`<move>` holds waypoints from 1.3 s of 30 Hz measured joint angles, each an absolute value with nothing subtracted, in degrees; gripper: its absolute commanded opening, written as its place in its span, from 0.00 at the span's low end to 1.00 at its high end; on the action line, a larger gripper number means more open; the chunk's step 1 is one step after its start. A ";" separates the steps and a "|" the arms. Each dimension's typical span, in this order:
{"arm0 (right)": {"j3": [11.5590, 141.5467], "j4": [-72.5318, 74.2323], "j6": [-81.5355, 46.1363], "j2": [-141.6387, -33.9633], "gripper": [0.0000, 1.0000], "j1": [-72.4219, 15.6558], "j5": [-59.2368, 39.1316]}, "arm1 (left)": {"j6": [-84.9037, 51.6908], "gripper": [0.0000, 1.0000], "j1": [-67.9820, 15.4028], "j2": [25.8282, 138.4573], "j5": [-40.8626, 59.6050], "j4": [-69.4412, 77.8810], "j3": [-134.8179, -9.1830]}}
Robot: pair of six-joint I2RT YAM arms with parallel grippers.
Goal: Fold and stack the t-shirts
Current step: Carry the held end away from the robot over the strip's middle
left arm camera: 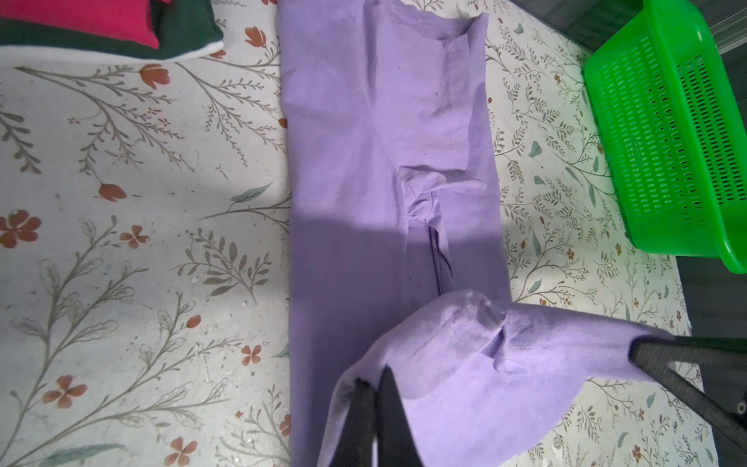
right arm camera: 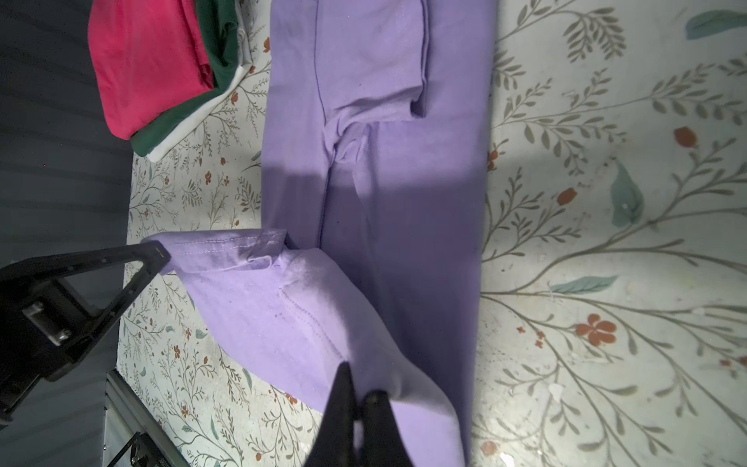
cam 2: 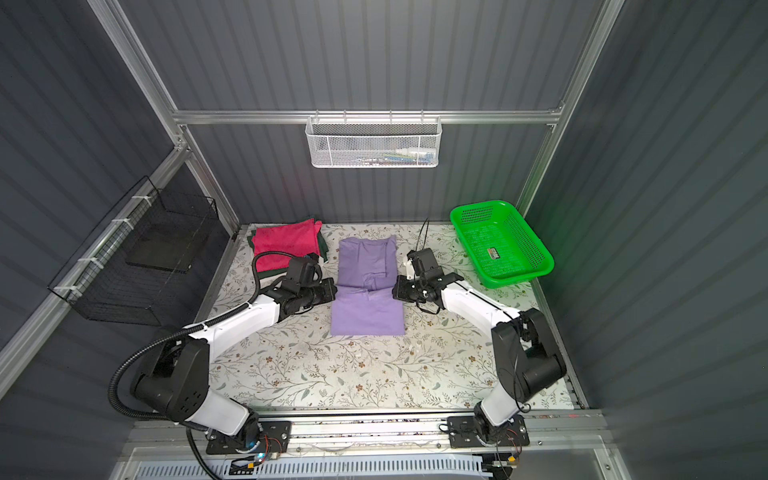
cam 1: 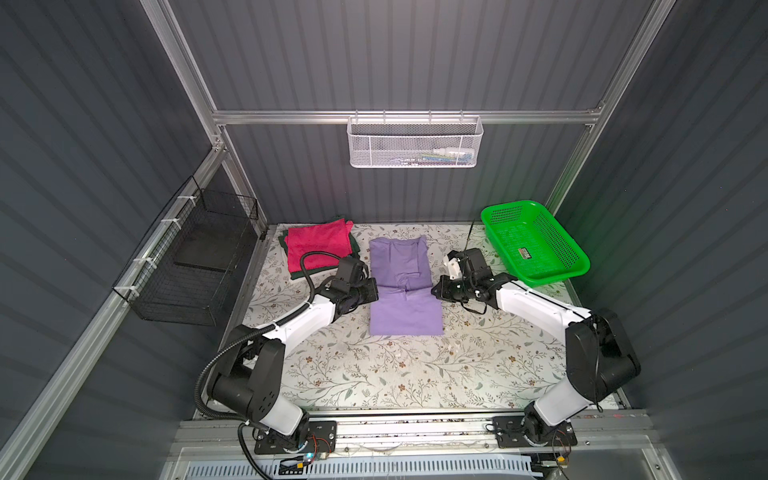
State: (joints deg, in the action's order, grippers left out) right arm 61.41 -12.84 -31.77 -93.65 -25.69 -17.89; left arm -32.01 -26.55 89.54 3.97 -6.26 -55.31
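Three folded cloth rectangles, the magenta-pink tee [cam 1: 318, 245] atop the dark green tee [right arm camera: 220, 48] atop a white one, lie left of the long lavender tee [cam 1: 399, 266]. The left gripper [left arm camera: 374, 380] and right gripper [right arm camera: 359, 384] each pinch its stitched hem, lifted. The perforated green plastic basket [cam 1: 559, 239] sits to its right.

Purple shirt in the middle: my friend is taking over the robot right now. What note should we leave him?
Left end effector: shut on one hem corner of the lavender-purple cloth t-shirt.
Right end effector: shut on the other corner.
Shirt: sides folded in, hem lifted over its middle, at the centre of the floral table.
Done: folded magenta-pink cloth t-shirt lies on the folded dark green cloth t-shirt, back left.
To do: lay the hem at the collar, then stack it on the pink one.
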 measured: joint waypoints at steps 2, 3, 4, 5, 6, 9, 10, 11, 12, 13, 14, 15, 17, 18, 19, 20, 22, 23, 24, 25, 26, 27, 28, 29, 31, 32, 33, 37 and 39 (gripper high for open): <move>61.98 -12.56 -31.51 -95.42 0.00 -25.23 -18.72 | -31.90 0.00 -26.20 91.09 4.05 -5.54 -55.51; 62.33 -12.23 -31.42 -96.40 0.00 -25.06 -19.07 | -31.88 0.00 -26.13 91.92 4.05 -5.04 -55.57; 62.70 -12.01 -31.42 -97.21 0.00 -24.84 -19.38 | -31.88 0.00 -26.06 92.60 4.05 -4.75 -55.72; 63.07 -11.70 -31.40 -98.06 0.00 -24.69 -19.73 | -31.88 0.00 -26.02 93.43 4.05 -4.58 -56.03; 63.44 -11.25 -31.40 -98.89 0.00 -24.53 -20.08 | -31.88 0.00 -25.96 94.26 4.05 -4.25 -56.38; 63.88 -10.13 -31.38 -100.66 0.00 -24.21 -20.82 | -31.88 0.00 -25.76 96.18 4.05 -3.27 -56.95; 63.88 -9.96 -31.38 -101.03 0.00 -24.14 -20.93 | -31.90 0.00 -25.76 96.51 4.05 -3.03 -56.95; 63.88 -9.82 -31.33 -101.45 0.00 -24.14 -20.97 | -31.90 0.00 -25.76 96.90 4.03 -2.81 -56.95; 63.90 -9.76 -31.22 -101.84 0.00 -24.14 -20.95 | -31.90 0.00 -25.76 97.21 4.03 -2.57 -56.95; 63.90 -9.78 -31.14 -102.19 0.00 -24.14 -20.88 | -31.90 0.05 -25.76 97.49 4.03 -2.50 -56.95; 63.90 -9.76 -30.96 -102.56 0.03 -24.14 -20.78 | -31.90 0.11 -25.76 97.84 4.01 -2.50 -57.01; 63.90 -9.76 -30.79 -102.89 0.07 -24.14 -20.69 | -31.81 0.18 -25.76 98.24 3.97 -2.52 -57.19; 63.90 -9.78 -30.37 -103.26 0.23 -24.08 -20.56 | -31.55 0.28 -25.76 98.94 3.53 -2.70 -57.58; 63.90 -9.80 -29.71 -103.33 0.31 -24.03 -20.43 | -31.29 0.33 -25.76 99.15 3.09 -2.98 -57.89; 63.90 -9.78 -29.26 -103.26 0.38 -23.99 -20.03 | -30.98 0.35 -25.76 99.18 2.68 -3.42 -58.17; 63.88 -9.65 -28.82 -103.00 0.44 -23.97 -19.53 | -30.41 0.37 -25.71 99.15 2.22 -3.84 -58.48; 63.33 -9.30 -28.01 -101.54 0.51 -23.97 -18.61 | -29.52 0.39 -25.67 99.04 1.15 -4.45 -59.18; 62.50 -9.04 -27.70 -99.92 0.54 -23.97 -18.09 | -29.02 0.39 -25.67 98.65 0.73 -4.64 -59.20; 61.58 -8.93 -27.53 -98.19 0.55 -23.99 -17.65 | -28.64 0.39 -25.67 98.02 0.47 -5.19 -59.18; 60.31 -8.71 -27.51 -95.94 0.55 -23.99 -17.28 | -28.29 0.40 -25.67 97.03 0.40 -5.58 -59.09; 58.85 -8.43 -27.55 -93.49 0.55 -24.01 -16.99 | -27.99 0.40 -25.67 95.90 0.78 -5.74 -58.92; 57.43 -8.14 -27.86 -91.24 0.55 -24.05 -16.93 | -27.77 0.40 -25.74 94.74 1.54 -5.78 -58.63; 55.92 -7.84 -28.12 -89.12 0.53 -24.14 -17.08 | -27.62 0.40 -25.89 93.51 2.61 -5.80 -58.28; 54.52 -7.31 -28.56 -87.57 0.52 -24.25 -17.34 | -27.57 0.40 -26.09 92.60 3.73 -5.58 -57.93; 52.01 -6.00 -30.06 -86.28 0.49 -24.86 -18.79 | -27.57 0.39 -27.53 92.09 5.96 -5.02 -57.36; 50.65 -4.97 -30.94 -86.37 0.46 -25.45 -19.42 | -27.57 0.39 -28.82 92.38 7.01 -4.69 -57.06; 49.34 -3.92 -31.83 -86.72 0.45 -26.15 -19.79 | -27.57 0.39 -30.22 92.84 7.66 -4.47 -56.71; 44.95 -0.21 -35.99 -90.32 0.41 -29.54 -21.67 | -28.12 0.38 -34.83 96.60 10.17 -2.68 -55.51; 44.40 1.30 -37.78 -92.60 0.39 -30.87 -22.41 | -28.69 0.38 -35.40 98.85 10.76 -1.78 -55.27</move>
